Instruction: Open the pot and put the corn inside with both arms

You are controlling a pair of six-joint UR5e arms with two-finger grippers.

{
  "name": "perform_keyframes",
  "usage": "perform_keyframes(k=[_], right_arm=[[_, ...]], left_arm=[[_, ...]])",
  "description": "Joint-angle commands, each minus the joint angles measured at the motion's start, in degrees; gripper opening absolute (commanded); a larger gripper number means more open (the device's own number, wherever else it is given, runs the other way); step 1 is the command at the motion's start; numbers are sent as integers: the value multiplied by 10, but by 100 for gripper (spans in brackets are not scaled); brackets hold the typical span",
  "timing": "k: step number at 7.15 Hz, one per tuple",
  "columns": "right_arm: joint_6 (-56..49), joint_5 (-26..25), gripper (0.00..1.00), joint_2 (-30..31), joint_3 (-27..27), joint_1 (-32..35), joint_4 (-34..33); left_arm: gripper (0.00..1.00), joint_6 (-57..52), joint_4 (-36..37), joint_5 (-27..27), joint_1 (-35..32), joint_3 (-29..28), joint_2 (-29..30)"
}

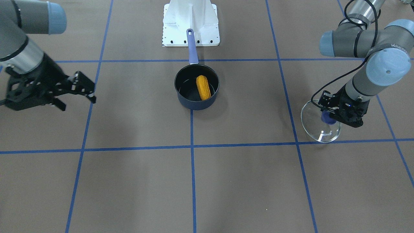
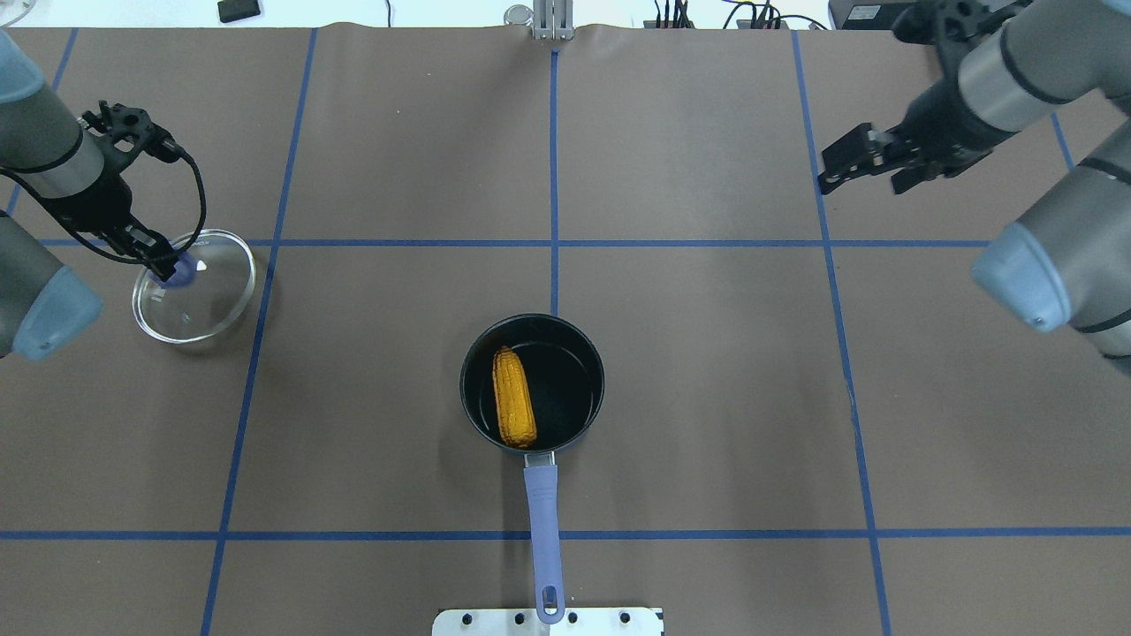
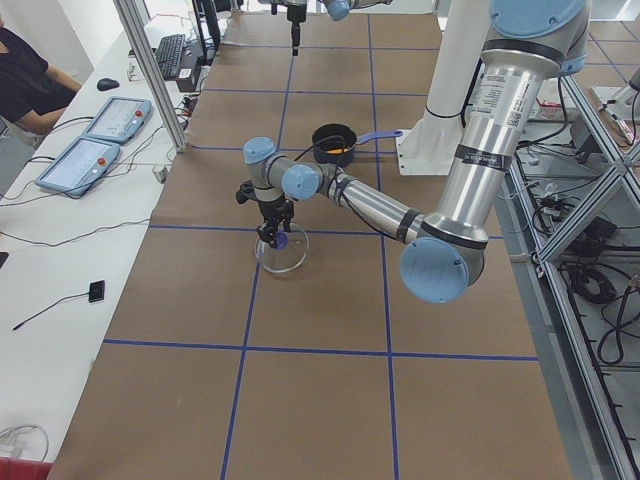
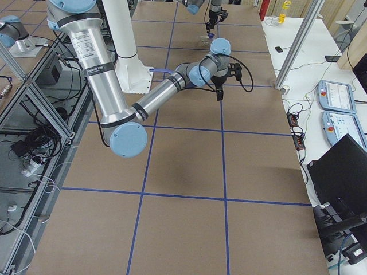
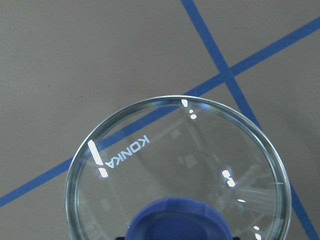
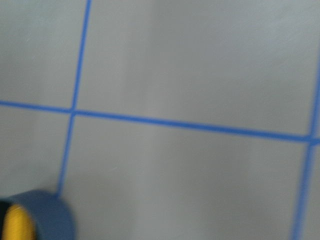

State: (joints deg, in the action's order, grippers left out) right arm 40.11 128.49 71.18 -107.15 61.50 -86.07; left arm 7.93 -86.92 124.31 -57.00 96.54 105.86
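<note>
Pot (image 2: 573, 387): open, upright at the middle of the desk (image 2: 724, 415), handle pointing toward the robot's base. Corn (image 2: 513, 408): lying inside the pot, along its left side. Lid (image 2: 210, 296): far left, well apart from the pot, tilted. Left gripper (image 2: 165, 265): clamped on the lid's blue knob (image 2: 183, 272). Right gripper (image 2: 859, 181): far right, fingers apart, holding nothing.

The left arm (image 2: 40, 146) reaches out to the left side of the table with its wrist bent downward. The left gripper (image 2: 172, 268) sits low, pinched around the blue knob of the lid (image 2: 208, 296). On the right, the right arm (image 2: 1016, 66) stretches toward the far side. The right gripper (image 2: 861, 175) hangs above the table, fingers spread and empty.
</note>
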Motion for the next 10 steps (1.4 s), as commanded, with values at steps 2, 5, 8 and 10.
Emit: perform_keyframes(k=[2,5,8,10], right_arm=[[-158,-91,100,12,29,96,-74],[-319,6,100,68,87,210,-117],[-365,13,100,123,89,249,-117],[-366,14,100,143,88,252,-112]], left_arm=[[77,1,-21,12,1,-5,-12],[98,1,-21,26,-27,-5,-13],[98,-43,-24,29,-176,-27,-49],[98,-177,-27,79,-294,-135,-50]])
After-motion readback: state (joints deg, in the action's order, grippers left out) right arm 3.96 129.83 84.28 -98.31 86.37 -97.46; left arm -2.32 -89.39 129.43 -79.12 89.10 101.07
